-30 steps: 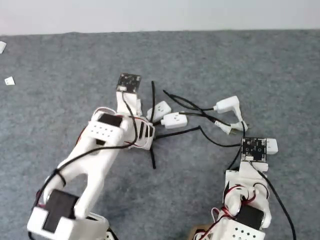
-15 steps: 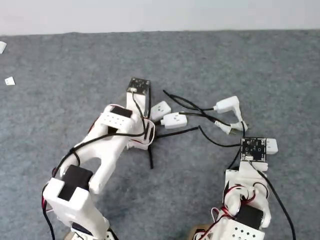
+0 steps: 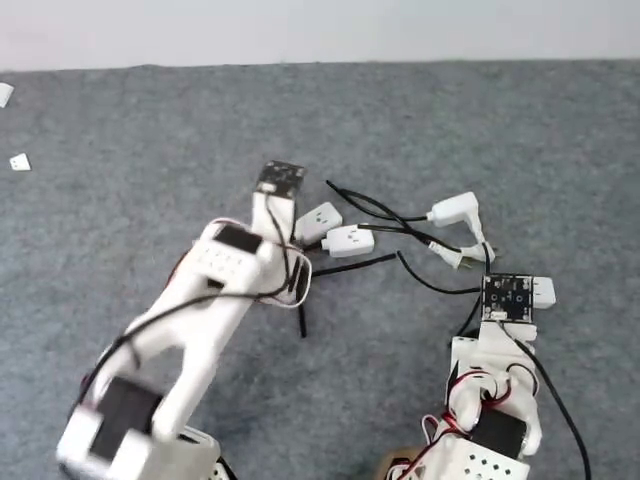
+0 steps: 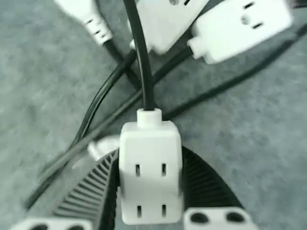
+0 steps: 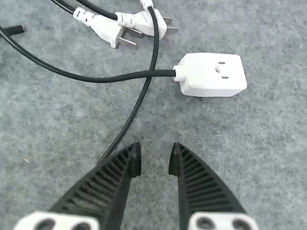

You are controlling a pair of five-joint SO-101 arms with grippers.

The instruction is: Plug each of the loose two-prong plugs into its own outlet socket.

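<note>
High view, left arm [image 3: 235, 262]: stretched over the grey carpet [image 3: 120, 130], its wrist just beside two loose outlet sockets [image 3: 335, 232], likely to bring its load near the cable tangle.
High view, plugs: two two-prong plugs [image 3: 455, 212] lie apart from every socket, but another is already plugged in.
High view, right arm [image 3: 485, 400]: parked near the plugs, with a third socket [image 3: 542, 292] at its wrist.
Left wrist view, left gripper [image 4: 149, 165]: clamped on the flanks of a white twin-outlet socket [image 4: 149, 139], slots upward and the black cable [image 4: 139, 57] leading away. This keeps the face free for prongs.
Left wrist view, beyond: the loose sockets, and a blurred white piece [image 4: 86, 19], probably a plug.
Right wrist view, right gripper [image 5: 154, 160]: a narrow gap, nothing held, low over the carpet. The third socket lies ahead, with both plugs beyond it.
Change: over the last second the left wrist swung toward the loose sockets. The right arm, plugs and sockets are as they were.
</note>
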